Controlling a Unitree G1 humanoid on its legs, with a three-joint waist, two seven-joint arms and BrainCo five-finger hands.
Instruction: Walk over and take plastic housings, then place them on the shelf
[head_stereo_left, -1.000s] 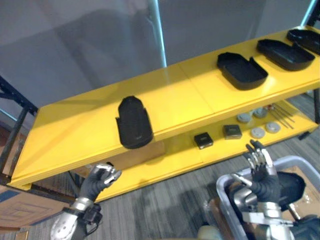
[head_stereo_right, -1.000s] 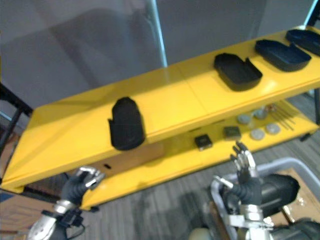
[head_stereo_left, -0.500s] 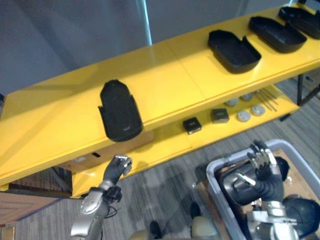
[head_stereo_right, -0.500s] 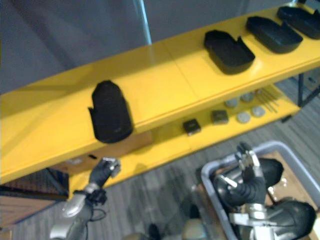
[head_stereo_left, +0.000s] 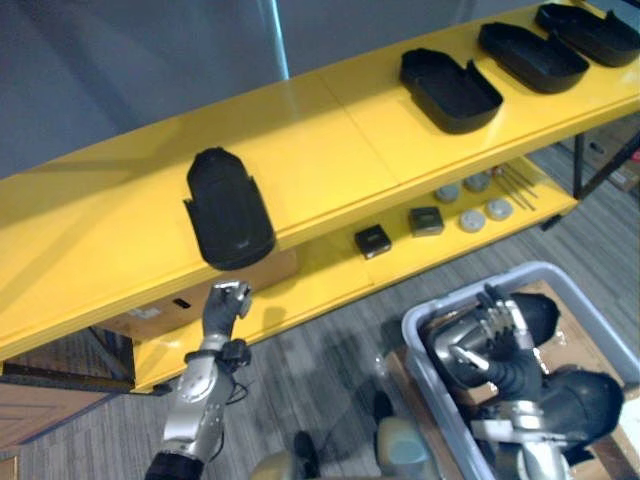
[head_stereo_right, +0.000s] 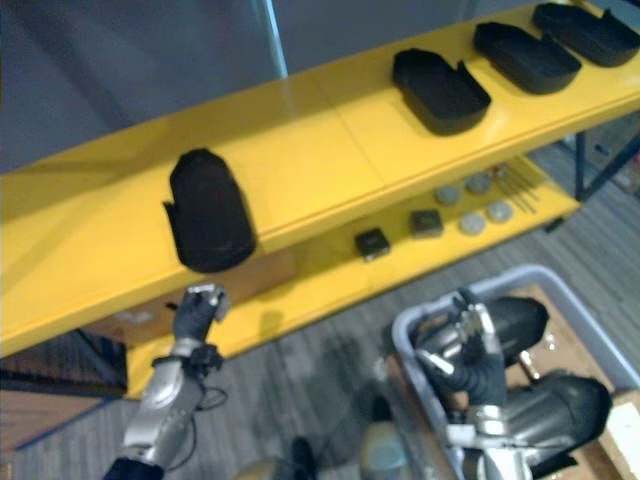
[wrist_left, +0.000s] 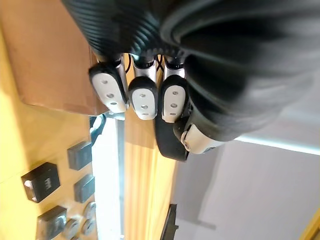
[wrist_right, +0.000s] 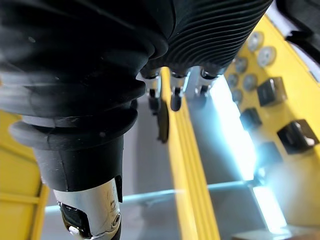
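Plastic housings (head_stereo_left: 230, 210): four already on top shelf (head_stereo_left: 330, 150), nearest one just above left hand (head_stereo_left: 224, 305), which hangs empty, fingers curled. Further housings (head_stereo_left: 590, 400) wait in grey bin (head_stereo_left: 415, 330) beneath right hand (head_stereo_left: 492, 343), fingers loosely spread, probably readying next pick.

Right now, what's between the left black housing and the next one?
Nothing: between the left housing and the next housing, the left eye view shows bare yellow shelf.

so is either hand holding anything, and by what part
Nothing held: left hand curled empty below the top shelf, right hand open by the grey bin.
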